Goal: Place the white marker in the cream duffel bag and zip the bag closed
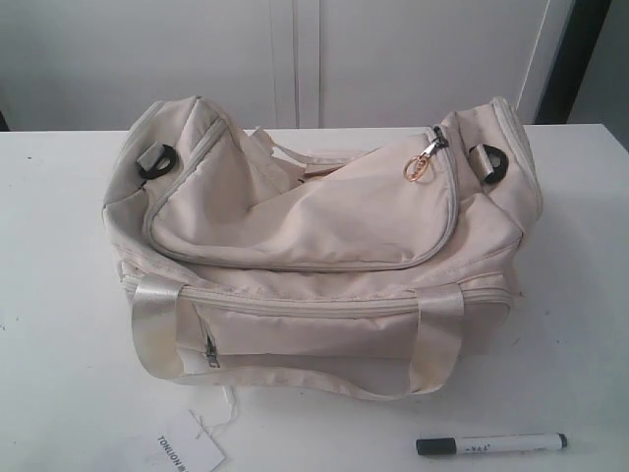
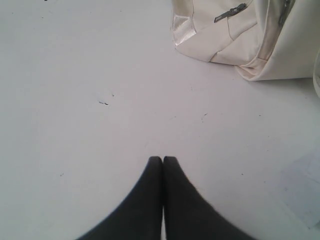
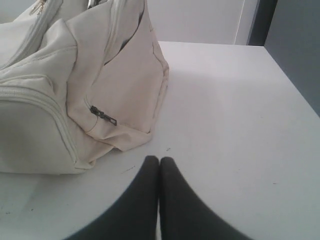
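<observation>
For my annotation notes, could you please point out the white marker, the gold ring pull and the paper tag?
white marker [image 1: 501, 443]: exterior view, mid barrel.
gold ring pull [image 1: 423, 159]: exterior view, top of ring.
paper tag [image 1: 187, 454]: exterior view, printed face.

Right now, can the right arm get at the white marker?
Probably yes. The white marker lies flat on the table, on the right arm's side of the exterior view, apart from the cream duffel bag, with nothing over it. The right gripper is shut and would have to open first.
</observation>
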You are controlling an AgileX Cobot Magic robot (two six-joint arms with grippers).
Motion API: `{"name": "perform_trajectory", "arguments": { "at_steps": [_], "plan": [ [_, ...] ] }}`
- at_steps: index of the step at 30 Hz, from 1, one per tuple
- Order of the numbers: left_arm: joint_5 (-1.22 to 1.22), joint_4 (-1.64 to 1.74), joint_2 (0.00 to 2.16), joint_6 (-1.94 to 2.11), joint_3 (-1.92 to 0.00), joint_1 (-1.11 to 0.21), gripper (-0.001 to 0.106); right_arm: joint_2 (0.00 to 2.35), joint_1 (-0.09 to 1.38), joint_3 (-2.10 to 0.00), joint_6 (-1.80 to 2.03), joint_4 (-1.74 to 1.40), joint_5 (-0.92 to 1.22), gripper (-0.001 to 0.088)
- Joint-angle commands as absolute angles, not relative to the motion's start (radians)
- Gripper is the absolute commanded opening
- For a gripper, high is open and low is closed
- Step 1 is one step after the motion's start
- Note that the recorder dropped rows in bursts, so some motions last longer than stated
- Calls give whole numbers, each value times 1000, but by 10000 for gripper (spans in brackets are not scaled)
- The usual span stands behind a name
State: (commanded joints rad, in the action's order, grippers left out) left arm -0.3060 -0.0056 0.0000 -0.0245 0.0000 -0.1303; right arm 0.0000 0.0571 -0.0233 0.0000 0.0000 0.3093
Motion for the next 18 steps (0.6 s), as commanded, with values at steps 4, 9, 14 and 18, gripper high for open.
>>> {"name": "perform_trajectory", "arguments": {
  "at_steps": [4, 9, 14, 18],
  "plan": [
    [-306, -6, 0, -24, 0, -133, 0, 0, 57, -52, 0, 0, 305, 0],
    [-306, -6, 0, -26, 0, -132, 0, 0, 57, -101, 0, 0, 305, 0],
    [-306, -6, 0, -26, 0, -132, 0, 0, 57, -145, 0, 0, 294, 0],
    [-306, -6, 0, -26, 0, -132, 0, 0, 57, -150, 0, 0, 258, 0]
  ]
}}
